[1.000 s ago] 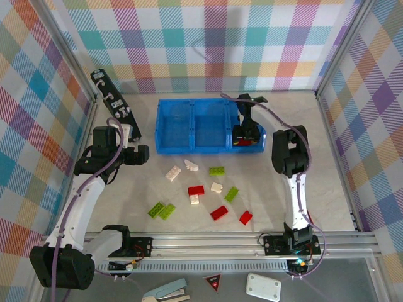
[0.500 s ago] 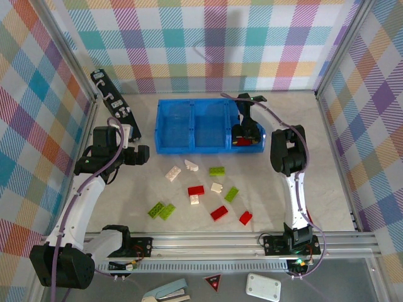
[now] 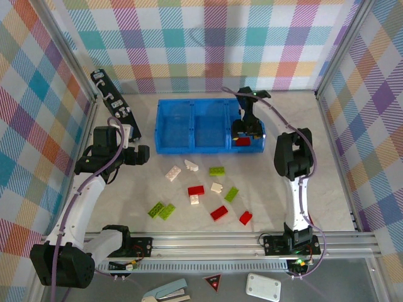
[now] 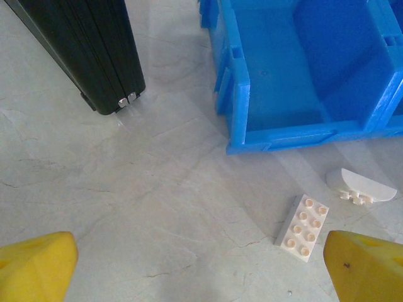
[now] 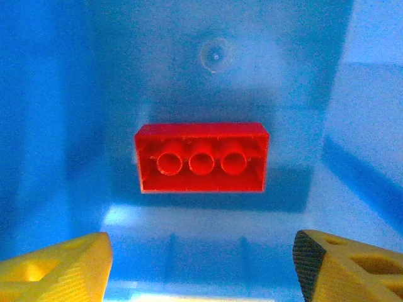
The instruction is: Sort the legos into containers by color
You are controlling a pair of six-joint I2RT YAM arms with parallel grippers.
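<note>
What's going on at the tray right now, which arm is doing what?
The right pincer hangs open over the right-hand compartment of the blue tray. A red brick lies on that compartment's floor, hollow side up, clear of both fingers. The left pincer is open and empty, high over the table left of the tray. The loose bricks, red, green and white, lie scattered in front of the tray, not yet sorted.
</note>
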